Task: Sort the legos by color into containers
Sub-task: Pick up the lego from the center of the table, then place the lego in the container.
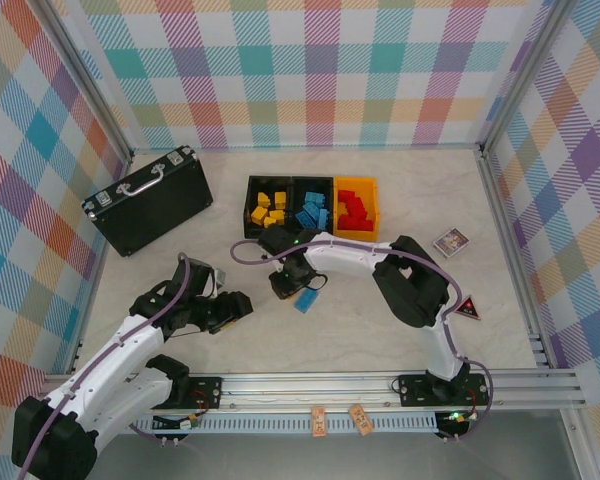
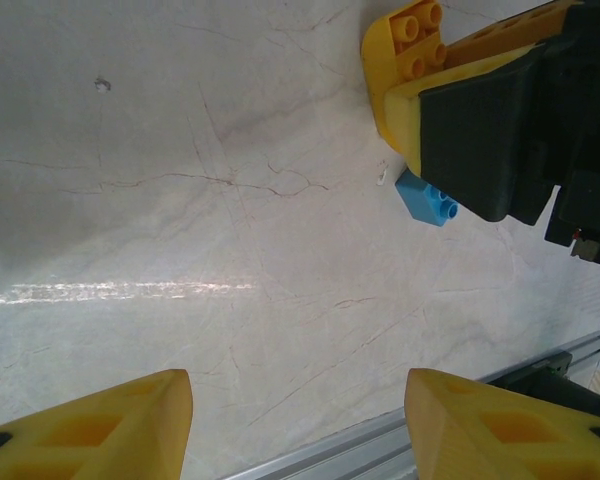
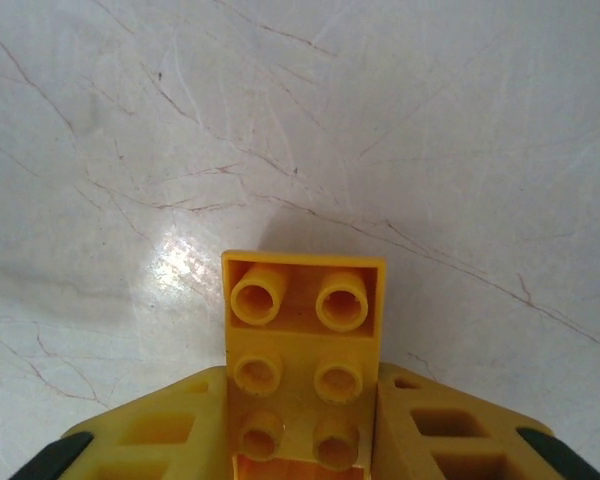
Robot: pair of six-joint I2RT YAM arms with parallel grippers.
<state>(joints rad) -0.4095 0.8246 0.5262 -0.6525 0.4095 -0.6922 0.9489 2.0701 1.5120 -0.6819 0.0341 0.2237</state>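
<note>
Right gripper (image 3: pixel 300 425) is clenched on the flanks of a small yellow studded plastic brick (image 3: pixel 302 330) low at the pale marbled worktop (image 3: pixel 430 150), at 6 o'clock from the black plastic bin (image 1: pixel 249 200) holding yellow bricks (image 1: pixel 265 208), likely its colour-matched destination.

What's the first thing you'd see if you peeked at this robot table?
The colours pop first: three bins in a row at the back of the table, with bricks sorted yellow, blue and red. Next, near the middle, the right gripper pinches a yellow brick, and one blue brick lies alone on the table beside it.
</note>
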